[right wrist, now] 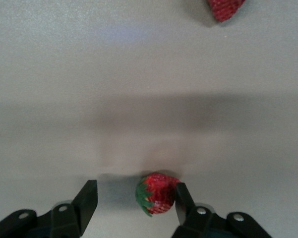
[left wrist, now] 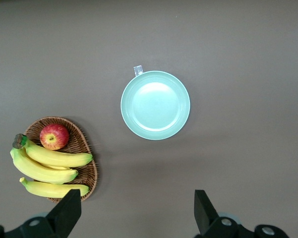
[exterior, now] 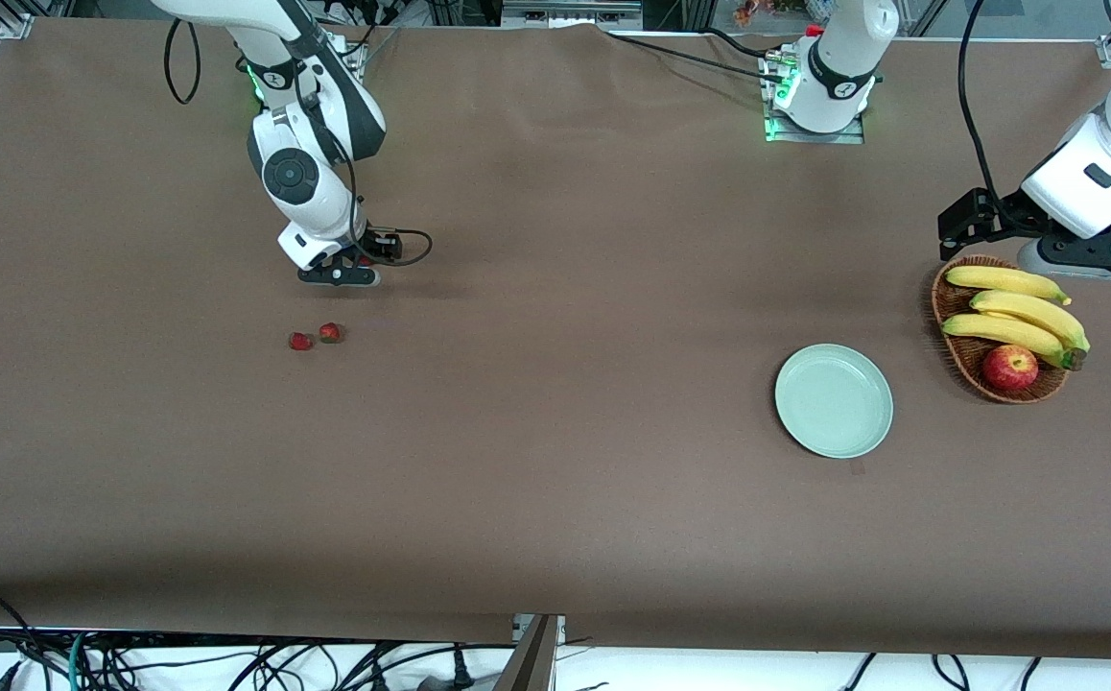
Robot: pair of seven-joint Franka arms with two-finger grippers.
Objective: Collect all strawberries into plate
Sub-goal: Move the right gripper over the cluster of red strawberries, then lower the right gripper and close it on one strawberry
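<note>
No brand names, labels or legible writing appear in any view; a small pale tag [left wrist: 138,70] lies on the brown bench [exterior: 555,461] touching the plate rim, and nothing on it can be read.

The right end effector [exterior: 338,275] is low over the bench toward the right arm's end. Its fingers [right wrist: 87,198] stand apart, and one small red strawberry with a green top [right wrist: 157,193] sits between them, touching one finger and clear of the other (seen clearly only in the right wrist view; the front view hides most of this berry under the arm).

Two more small red strawberries [exterior: 301,341] [exterior: 330,333] lie side by side on the bench, nearer to the front camera than the right end effector. The right wrist view catches only part of one of them [right wrist: 225,8].

The round, shallow, pale mint-green plate [exterior: 834,400] sits toward the left arm's end of the bench, well apart from all three berries.

Just beside the plate is a brown oval wicker basket [exterior: 949,297] holding four yellow bananas [exterior: 1024,312] and a red apple [exterior: 1010,368].

The left end effector [left wrist: 134,210] waits over the basket, fingers [left wrist: 67,210] spread wide and holding nothing (the spread shows only in the left wrist view).
</note>
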